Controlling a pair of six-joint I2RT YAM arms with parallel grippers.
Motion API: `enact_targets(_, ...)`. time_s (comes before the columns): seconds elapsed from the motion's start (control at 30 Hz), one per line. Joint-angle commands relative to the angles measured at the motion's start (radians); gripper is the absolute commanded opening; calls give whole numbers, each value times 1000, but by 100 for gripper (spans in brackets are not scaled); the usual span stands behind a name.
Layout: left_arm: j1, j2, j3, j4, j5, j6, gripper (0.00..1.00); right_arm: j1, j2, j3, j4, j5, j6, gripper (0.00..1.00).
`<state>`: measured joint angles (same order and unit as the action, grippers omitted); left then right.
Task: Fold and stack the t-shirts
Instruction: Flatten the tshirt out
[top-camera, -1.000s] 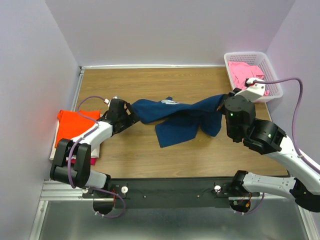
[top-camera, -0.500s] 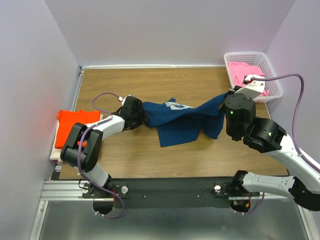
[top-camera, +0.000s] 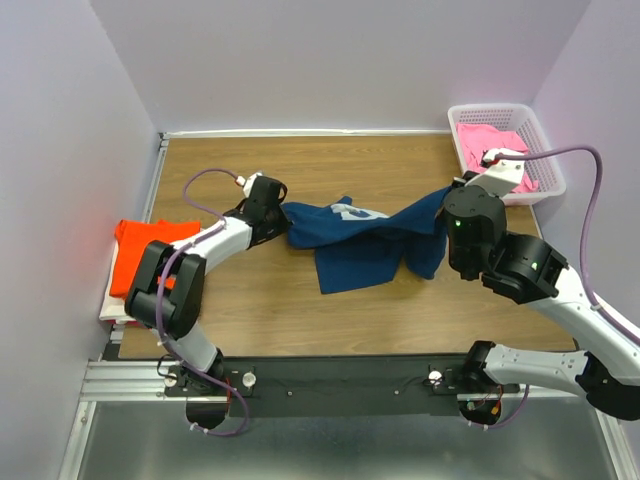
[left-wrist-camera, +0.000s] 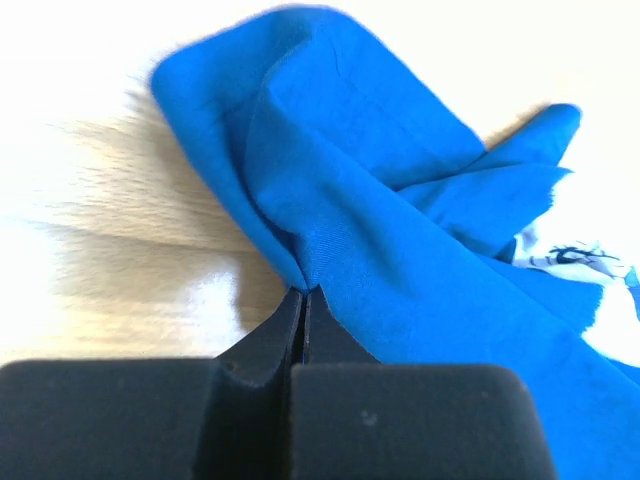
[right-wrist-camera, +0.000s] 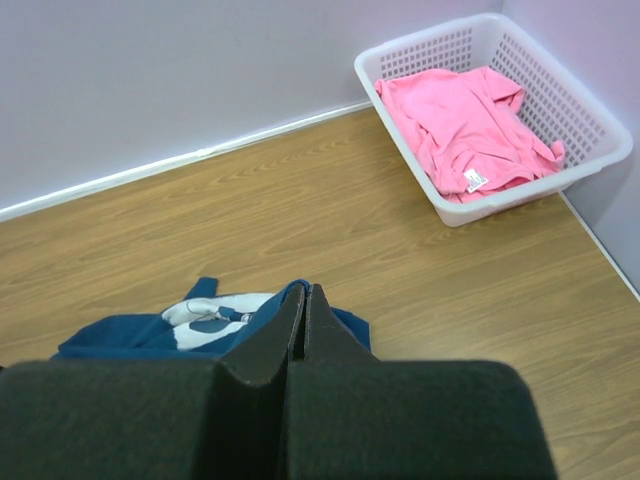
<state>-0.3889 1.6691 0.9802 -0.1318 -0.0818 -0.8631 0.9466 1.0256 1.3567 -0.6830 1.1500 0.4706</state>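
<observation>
Top external view showed the navy t-shirt (top-camera: 365, 240) strung across the middle of the table (top-camera: 300, 160), bunched and twisted, with its white chest print facing up near the left end. The left gripper (top-camera: 283, 215) had its jaws pressed together on a fold at the shirt's left end; the left wrist view showed the blue cloth pinched right at the fingertips. The right gripper (top-camera: 452, 195) was likewise closed and raised off the table, with the shirt's right end hanging up to it. In the right wrist view the cloth sat just under the closed tips, so the pinch itself was probably there but not plainly visible.

The orange t-shirt (top-camera: 140, 250) lay folded at the table's left edge on top of other cloth, and the pink t-shirt (top-camera: 490, 145) waited in the basket (top-camera: 540, 150) at the far right.

Judging by this, the step in hand was spreading the navy shirt before folding. The next move would call for opening the left gripper to let go of the shirt's left end while the right keeps hold, then laying the shirt flat.
</observation>
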Motion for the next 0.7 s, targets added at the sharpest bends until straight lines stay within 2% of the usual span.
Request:
enact_targets(0.0, 19, -136, 49, -116, -96, 65, 0, -3, 14, 9, -12, 13, -1, 0)
enact_targets(0.17, 33, -287, 124, -287, -162, 134, 0, -3, 14, 21, -12, 16, -18, 0)
enact_targets(0.3, 38, -350, 184, -429, -222, 196, 1, -5, -5, 16, -12, 27, -26, 0)
enact_targets(0.33, 38, -348, 193, -439, -220, 216, 14, -5, -7, 10, -12, 30, -27, 0)
enact_targets(0.5, 38, -332, 163, -424, -155, 242, 53, -5, 2, -7, -12, 7, -15, 0)
enact_targets(0.6, 39, -335, 98, -387, -107, 210, 67, -5, 17, -19, -12, -10, -10, 0)
enact_targets(0.67, 39, -339, 51, -371, -93, 193, 68, -5, 22, -25, -12, -15, -9, 0)
